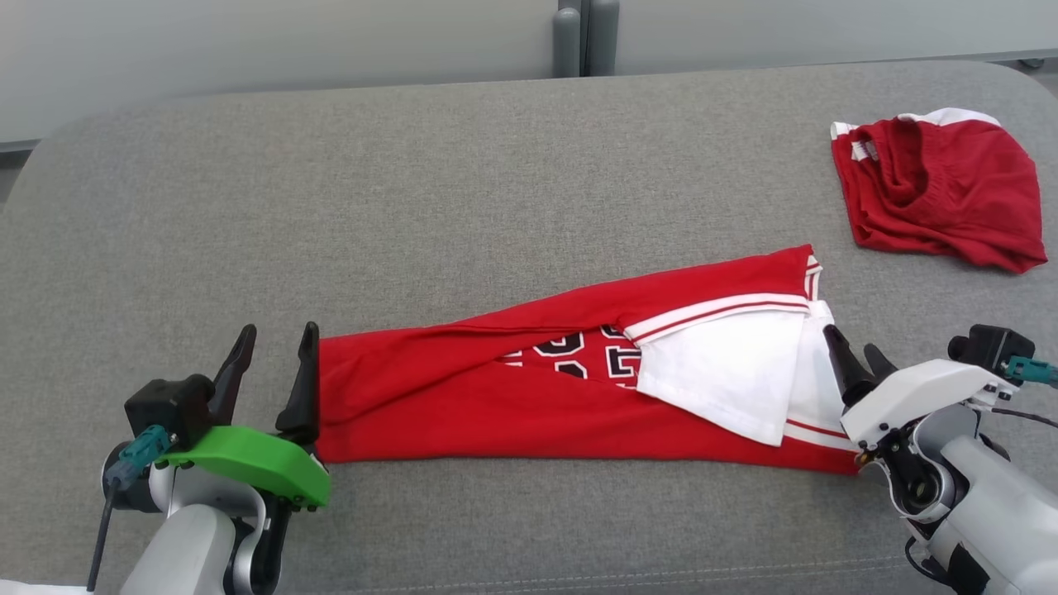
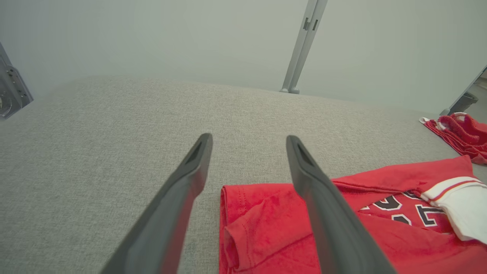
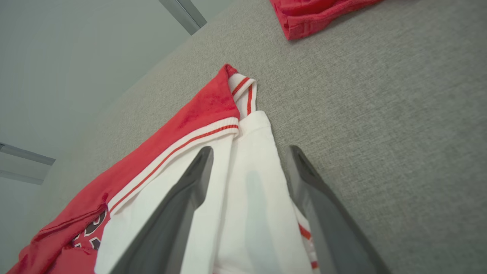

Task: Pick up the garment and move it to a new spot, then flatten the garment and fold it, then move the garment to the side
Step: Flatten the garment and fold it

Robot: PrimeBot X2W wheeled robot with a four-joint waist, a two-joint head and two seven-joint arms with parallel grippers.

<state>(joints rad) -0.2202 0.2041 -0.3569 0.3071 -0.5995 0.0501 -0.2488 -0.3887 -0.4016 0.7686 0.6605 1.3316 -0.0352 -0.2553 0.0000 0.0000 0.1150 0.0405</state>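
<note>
Bright, soft, even light, no glare; just a thin shadow along the near edge of the garment [image 1: 496, 413]; wrist views bow at their edges, far background hazy

The bench [image 1: 413, 165] is covered in grey woven cloth that looks a bit rough and not shiny. The garment [image 1: 463, 413] is soft red cloth with white cloth parts and ribbed trim, and it is matt too. At 2 o'clock lies another red cloth piece [image 1: 950, 190], soft and crinkly. The left tool [image 1: 278, 330] has dark, smooth, matt fingers [image 2: 323, 213] and a green plastic cover [image 1: 248, 463] with a little shine. The right tool [image 1: 851, 340] has a white plastic cover [image 1: 917, 397]. The post [image 1: 576, 37] at 12 o'clock looks like smooth grey metal.
</note>
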